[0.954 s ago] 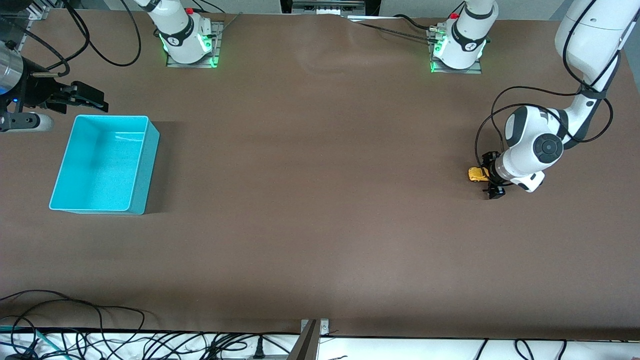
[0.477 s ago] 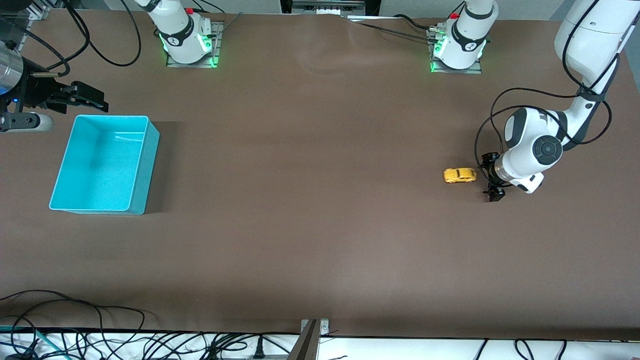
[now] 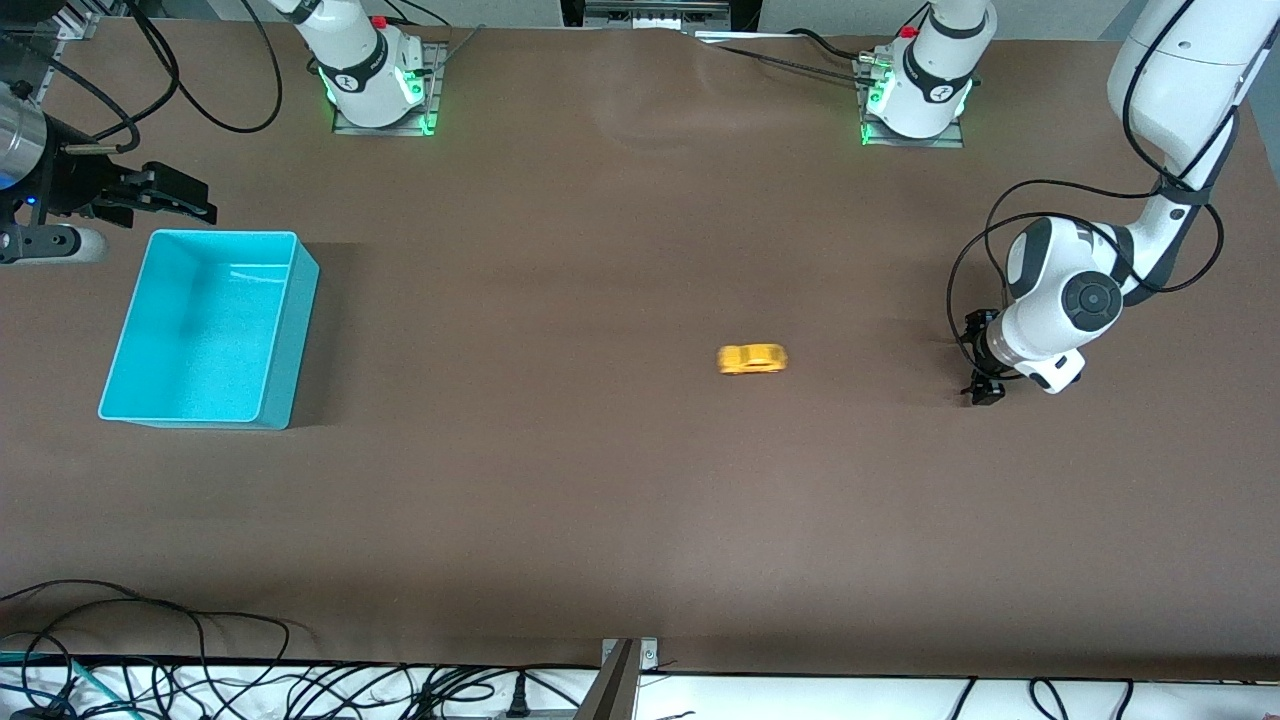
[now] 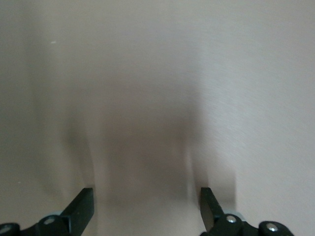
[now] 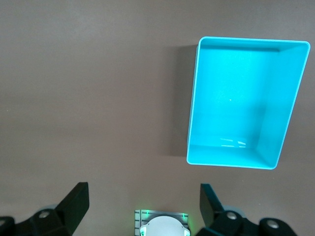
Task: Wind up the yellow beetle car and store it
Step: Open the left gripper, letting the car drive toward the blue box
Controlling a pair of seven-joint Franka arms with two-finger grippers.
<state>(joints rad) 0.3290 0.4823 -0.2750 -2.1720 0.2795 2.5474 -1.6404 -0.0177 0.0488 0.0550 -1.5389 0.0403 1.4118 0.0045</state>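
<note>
The yellow beetle car (image 3: 752,358) stands alone on the brown table near its middle, blurred with motion. It is well apart from my left gripper (image 3: 980,357), which hangs low over the table at the left arm's end. That gripper is open, and in the left wrist view its fingers (image 4: 83,204) frame only bare table, the left gripper (image 4: 145,201) holding nothing. The car does not show in either wrist view. My right gripper (image 3: 190,197) waits open in the air beside the teal bin (image 3: 290,340); in the right wrist view the right gripper (image 5: 144,199) is empty.
The teal bin (image 5: 193,118) has nothing in it and sits at the right arm's end of the table. Both arm bases (image 3: 375,75) (image 3: 915,85) stand along the table's edge farthest from the front camera. Cables (image 3: 200,680) lie past the nearest edge.
The car has left the left gripper's fingers and rolled across the table toward the right arm's end. The left gripper lifted slightly. The right arm has not moved.
</note>
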